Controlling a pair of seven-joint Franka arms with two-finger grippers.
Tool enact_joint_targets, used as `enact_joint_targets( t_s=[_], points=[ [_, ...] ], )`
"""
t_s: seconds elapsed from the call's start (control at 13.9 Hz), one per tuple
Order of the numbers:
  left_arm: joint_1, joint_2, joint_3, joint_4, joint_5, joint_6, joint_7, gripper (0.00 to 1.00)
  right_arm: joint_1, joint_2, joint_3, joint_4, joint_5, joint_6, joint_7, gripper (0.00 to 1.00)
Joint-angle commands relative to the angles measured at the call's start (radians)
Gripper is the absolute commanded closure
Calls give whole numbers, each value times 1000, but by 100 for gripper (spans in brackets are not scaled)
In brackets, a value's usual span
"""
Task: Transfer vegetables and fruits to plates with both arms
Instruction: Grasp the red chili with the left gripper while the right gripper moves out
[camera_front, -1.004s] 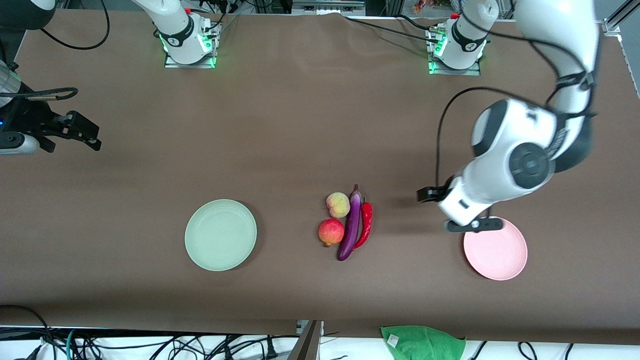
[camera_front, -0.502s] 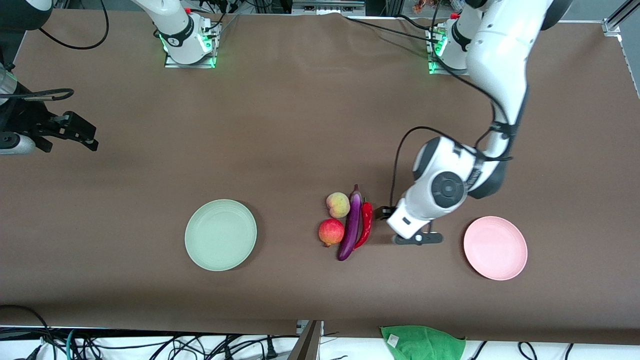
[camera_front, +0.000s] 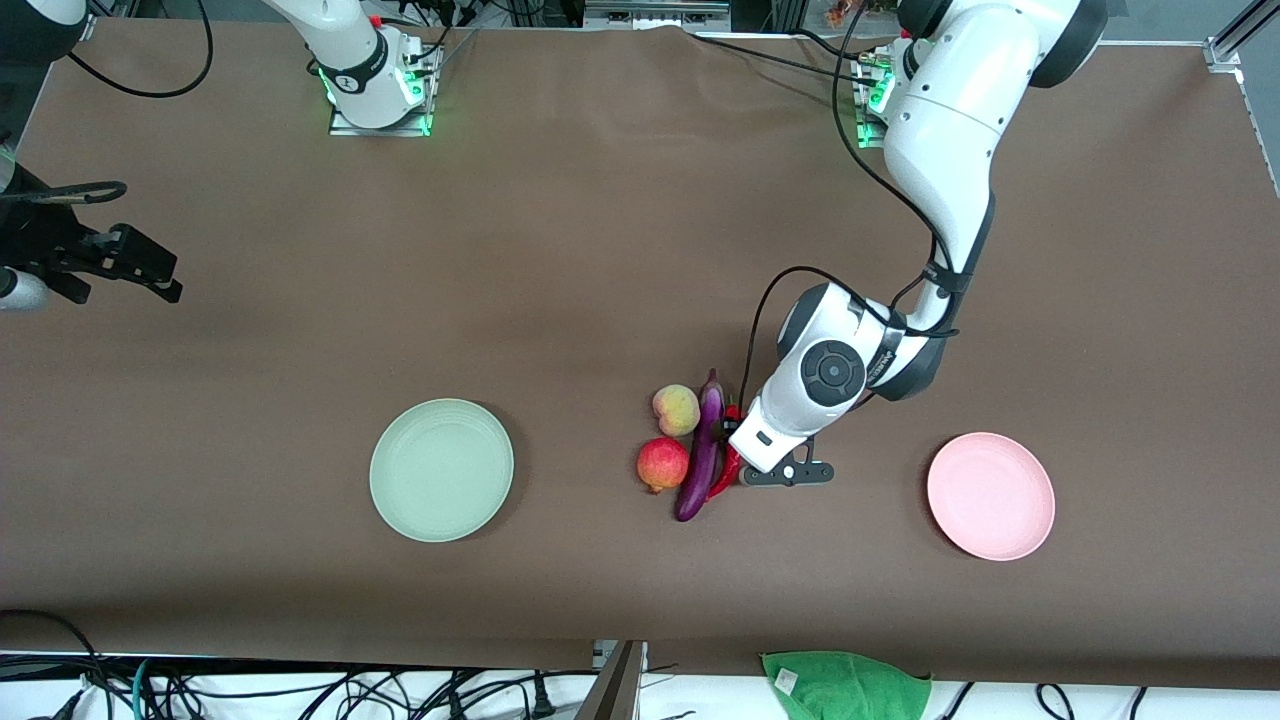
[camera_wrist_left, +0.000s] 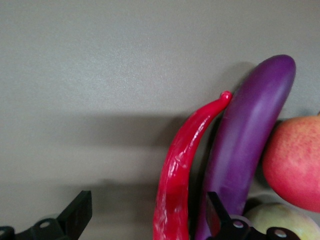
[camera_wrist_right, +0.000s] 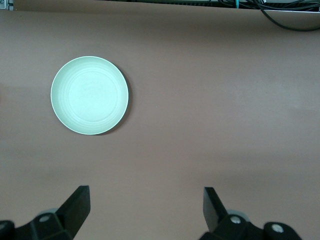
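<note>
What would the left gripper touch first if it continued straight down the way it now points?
Most likely the red chili pepper: the left gripper is open over it, with the eggplant close by one finger, so that could be brushed too. Depth is unclear.

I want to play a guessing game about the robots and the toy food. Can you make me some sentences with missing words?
1. The left gripper is open over the red ____.
2. The chili pepper lies touching the purple ____.
3. The right gripper is open, and its wrist view shows the empty ____ plate.
4. The peach lies farther from the front camera than the round red ____.

Missing words: chili pepper; eggplant; green; pomegranate
</note>
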Motion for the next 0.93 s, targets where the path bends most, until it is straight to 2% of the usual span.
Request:
enact_joint_targets(
  t_s=[0.0, 0.65, 0.86],
  points=[
    [-10, 30, 17, 40, 1, 23, 5, 0, -3, 0, 8, 19, 19, -20, -14, 0],
    [-12, 58, 18, 35, 7, 63, 9, 0, 5, 19, 10, 14, 16, -6, -12, 0],
    [-12, 59, 18, 34, 18, 63, 11, 30, 35, 43, 19, -4, 10, -53, -11, 0]
  ],
)
